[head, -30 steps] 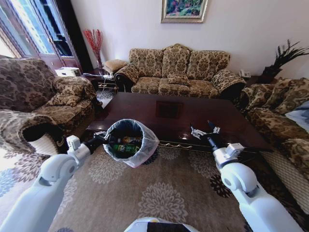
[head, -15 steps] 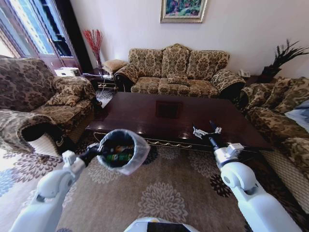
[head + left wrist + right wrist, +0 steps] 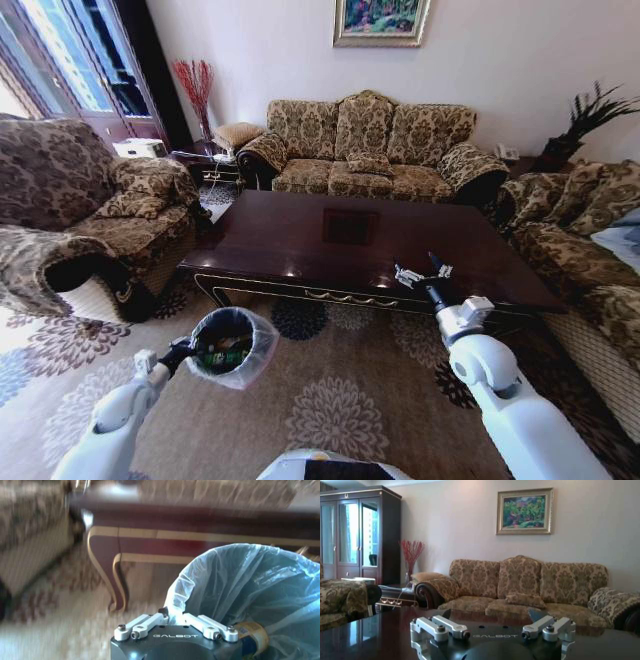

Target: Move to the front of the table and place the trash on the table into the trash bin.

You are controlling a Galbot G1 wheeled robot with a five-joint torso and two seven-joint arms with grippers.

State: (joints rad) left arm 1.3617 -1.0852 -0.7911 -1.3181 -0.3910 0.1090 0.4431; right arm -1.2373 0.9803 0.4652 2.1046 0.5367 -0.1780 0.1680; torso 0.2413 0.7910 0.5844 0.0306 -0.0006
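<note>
One table spans the middle, dark and glossy; the bin hangs off the rug before its left corner, trash inside, rim pinched by the left gripper; the right gripper hovers spread wide over the table's near right edge.

**Light and image quality**

Daylight enters from windows at my 10 o'clock. My table shows glossy glare patches. Head view bends at its edges. My left wrist view is motion-blurred; right wrist view is sharper, softly lit.
</note>
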